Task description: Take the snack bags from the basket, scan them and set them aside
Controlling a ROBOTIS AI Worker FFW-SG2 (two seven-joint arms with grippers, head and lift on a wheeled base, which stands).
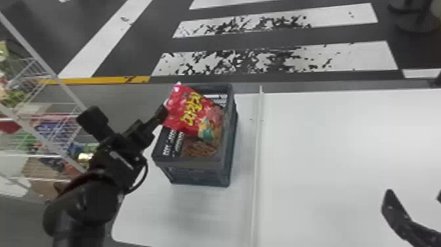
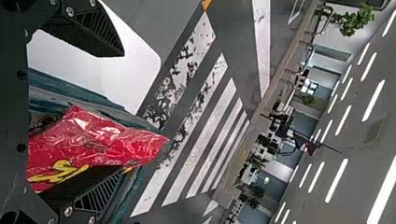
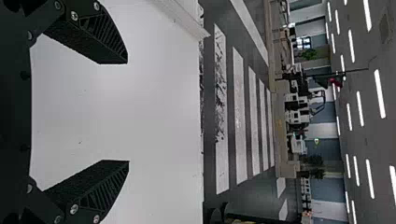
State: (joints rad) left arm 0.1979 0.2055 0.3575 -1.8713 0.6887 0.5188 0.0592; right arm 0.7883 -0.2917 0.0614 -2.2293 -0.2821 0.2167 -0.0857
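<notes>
- Left gripper (image 2: 122, 112): jaws wide apart, one side close against the red snack bag (image 1: 188, 115), clamping nothing.
- That bag leans up out of the basket (image 1: 193, 162), over its rim.
- Right gripper (image 3: 126, 111): jaws apart and empty over the worktop (image 1: 328, 147).
- Step in hand, I judge: the first pick.
- Next: straddle the bag's edge, close, lift clear, then scan.

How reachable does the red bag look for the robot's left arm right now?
Probably yes: the left gripper is open at the side of the basket, the red bag lies on top, and nothing seems in the way.
</notes>
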